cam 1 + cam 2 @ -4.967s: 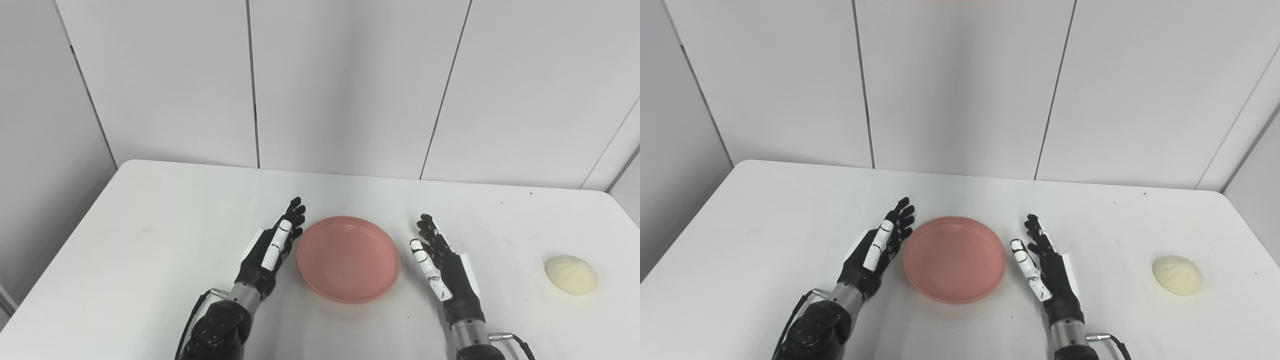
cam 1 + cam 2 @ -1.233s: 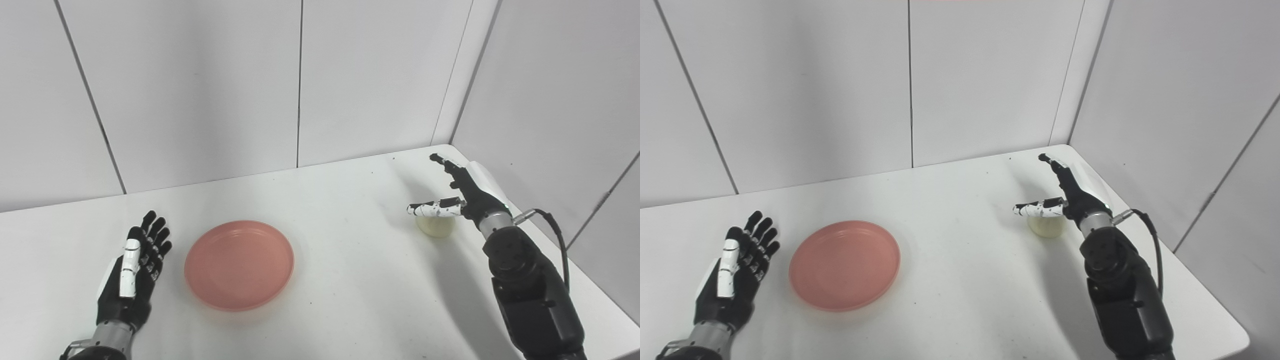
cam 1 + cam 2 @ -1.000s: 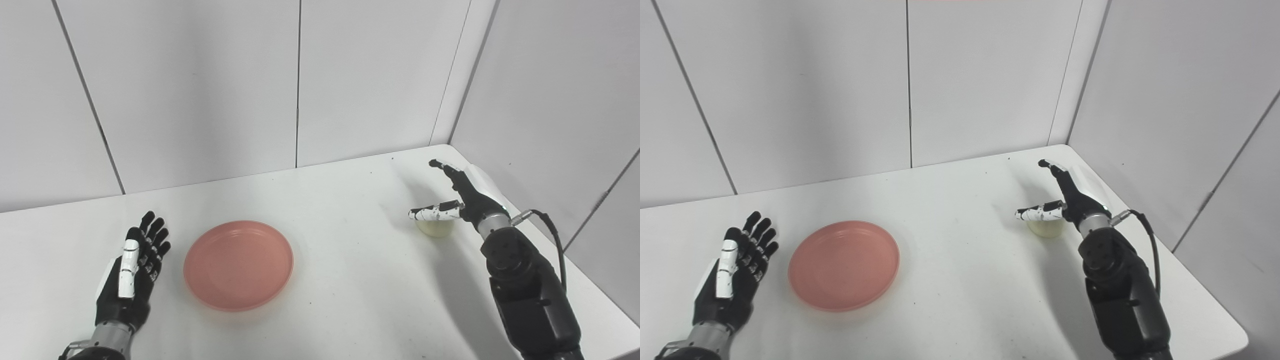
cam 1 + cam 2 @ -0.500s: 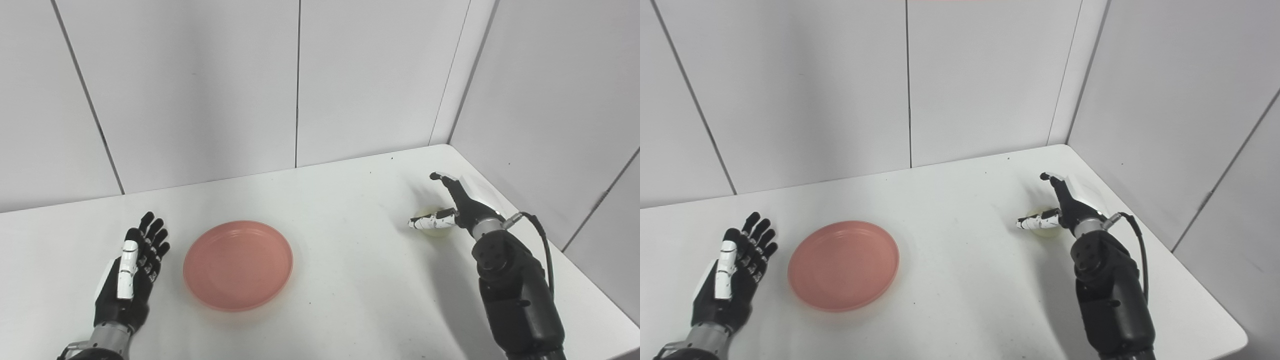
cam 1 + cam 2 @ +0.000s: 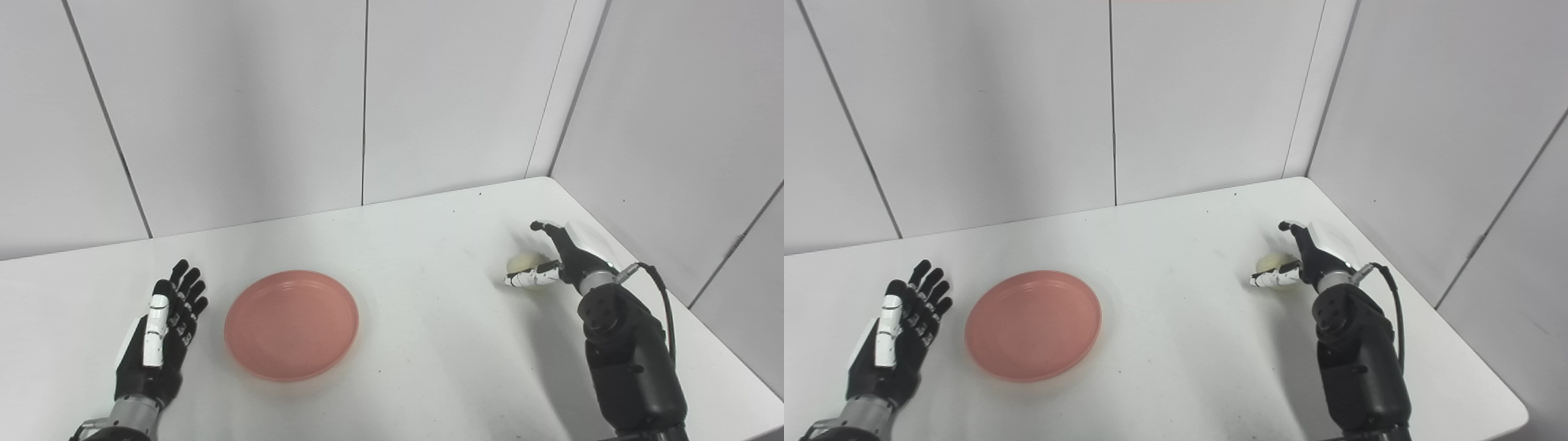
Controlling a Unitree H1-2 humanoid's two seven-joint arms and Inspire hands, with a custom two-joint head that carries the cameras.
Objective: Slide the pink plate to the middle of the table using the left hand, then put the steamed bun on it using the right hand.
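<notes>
Plate point(image 5: 291, 324), one only, pink and round, lies flat on the white table point(image 5: 422, 343) just right of the left hand point(image 5: 160, 340), which rests with fingers spread, holding nothing. One pale bun point(image 5: 525, 263) sits well to the right, between the thumb and fingers of the right hand point(image 5: 558, 260); whether that hand grips it or only brackets it cannot be told. No writing shows anywhere.

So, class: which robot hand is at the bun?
The right robot hand, cupped around the bun; the left robot hand lies open beside the plate.
</notes>
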